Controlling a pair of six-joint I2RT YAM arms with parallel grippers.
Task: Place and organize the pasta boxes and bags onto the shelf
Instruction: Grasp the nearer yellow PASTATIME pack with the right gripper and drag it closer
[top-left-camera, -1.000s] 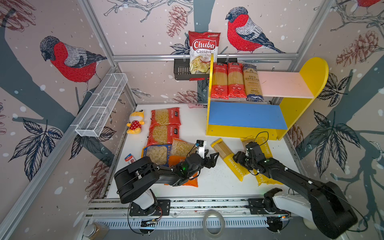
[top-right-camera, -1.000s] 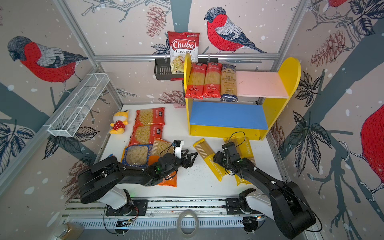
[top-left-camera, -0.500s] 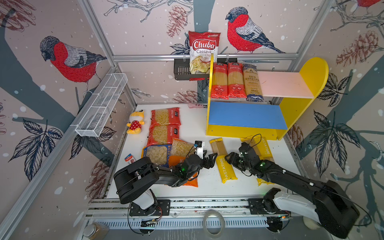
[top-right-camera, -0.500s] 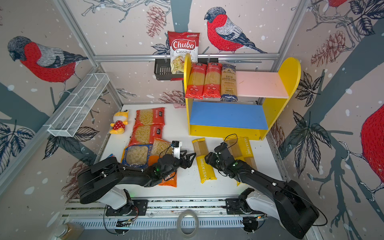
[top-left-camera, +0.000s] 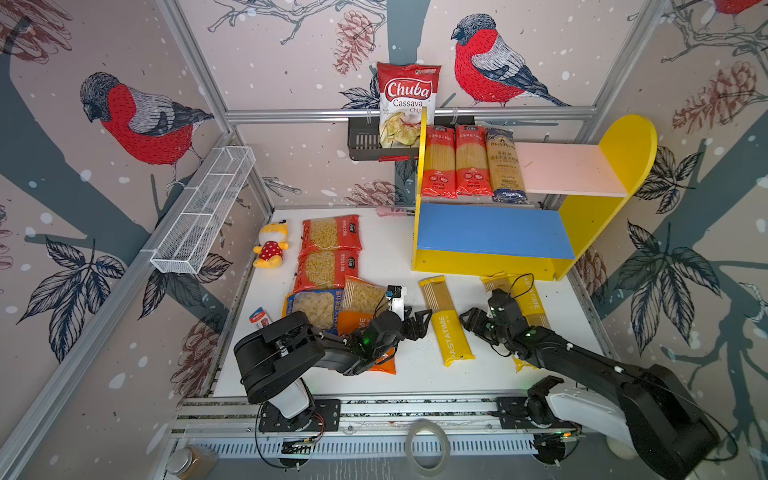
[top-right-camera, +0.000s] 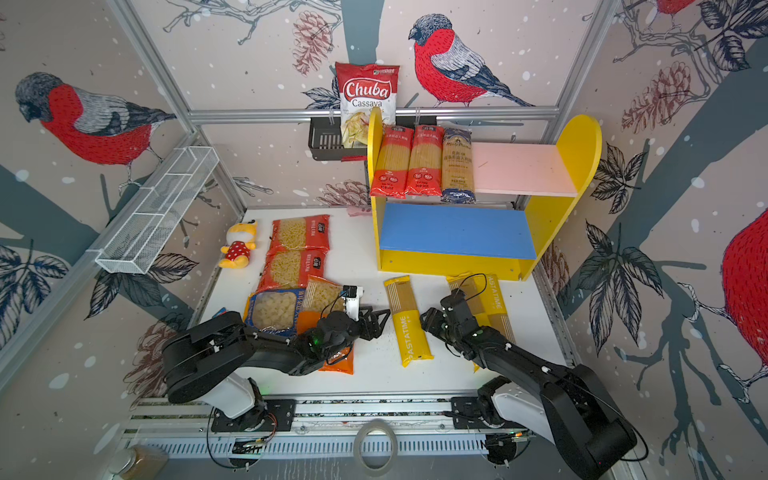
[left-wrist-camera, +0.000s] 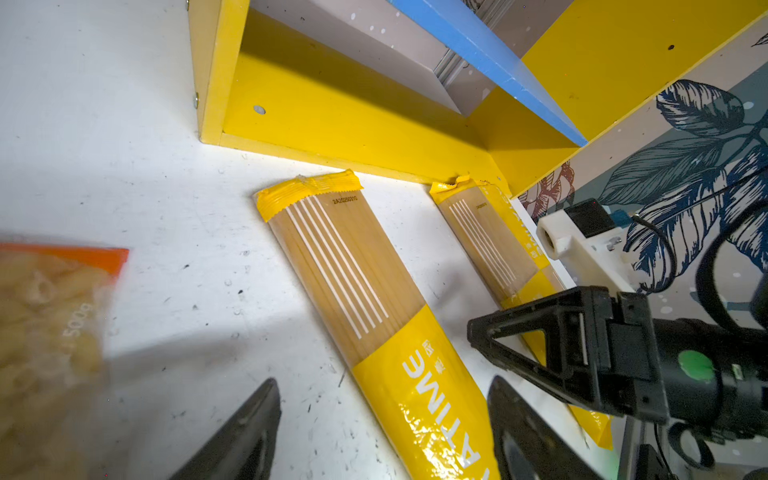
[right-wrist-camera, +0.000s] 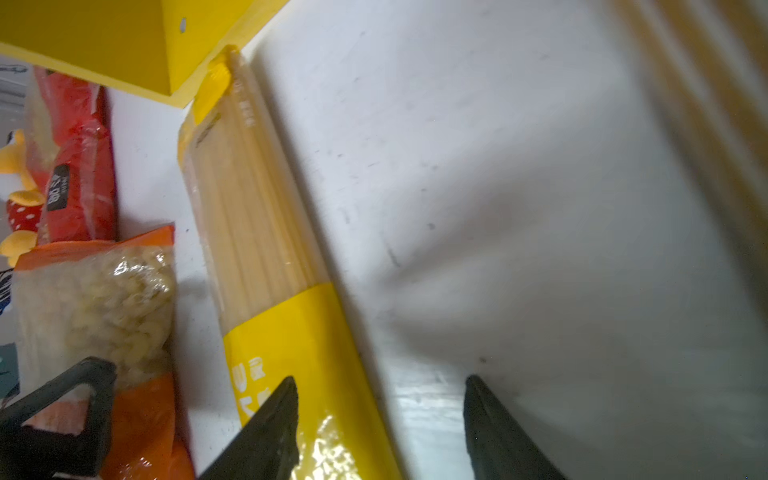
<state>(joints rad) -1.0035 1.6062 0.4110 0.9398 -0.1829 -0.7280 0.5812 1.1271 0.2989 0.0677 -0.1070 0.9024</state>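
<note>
A yellow PASTATIME spaghetti pack (top-left-camera: 446, 322) (top-right-camera: 407, 322) lies lengthways on the white table between both grippers. My left gripper (top-left-camera: 424, 324) (left-wrist-camera: 382, 415) is open at its left side, and the pack's printed end shows between the jaws. My right gripper (top-left-camera: 469, 324) (right-wrist-camera: 380, 415) is open at its right side, one finger over the pack's edge (right-wrist-camera: 266, 249). A second yellow pack (top-left-camera: 528, 295) (left-wrist-camera: 490, 241) lies partly under the right arm. The shelf (top-left-camera: 594, 232) holds two red packs (top-left-camera: 455, 162) and a dark-blue pack (top-left-camera: 505, 166) on its pink board.
Two red macaroni bags (top-left-camera: 330, 235) and a blue-yellow bag (top-left-camera: 311, 307) lie behind the left arm, an orange bag (top-left-camera: 361, 295) partly under it. A plush toy (top-left-camera: 272, 245) sits at the table's left edge. The blue board (top-left-camera: 490, 228) is bare. A chips bag (top-left-camera: 407, 104) hangs behind.
The yellow pack's near end has swung left, so it lies straighter. The right gripper swept left against it, then eased back a little. The left arm has barely moved.
</note>
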